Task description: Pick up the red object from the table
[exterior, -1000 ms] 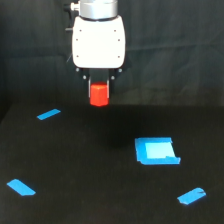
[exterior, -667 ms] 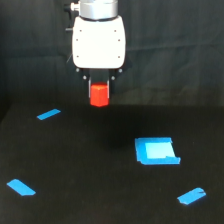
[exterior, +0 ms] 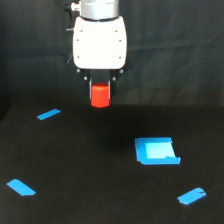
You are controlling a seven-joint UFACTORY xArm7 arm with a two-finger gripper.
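Hidden, cropped and unclear parts — exterior view

The small bright red-orange block [exterior: 100, 95] shows nearly whole; its top is in view below the white gripper housing [exterior: 99, 42]. The dark fingers [exterior: 90, 89] beside it blend into the black curtain backdrop [exterior: 180, 50], so where they touch the block cannot be made out. The grey arm [exterior: 98, 7] is cut off by the top edge. The whole view is soft, blurring the block's facets.

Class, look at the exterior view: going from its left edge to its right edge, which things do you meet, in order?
Lower-left blue tape strip → upper-left blue tape strip → red object held in the gripper → blue square patch → lower-right blue tape strip.
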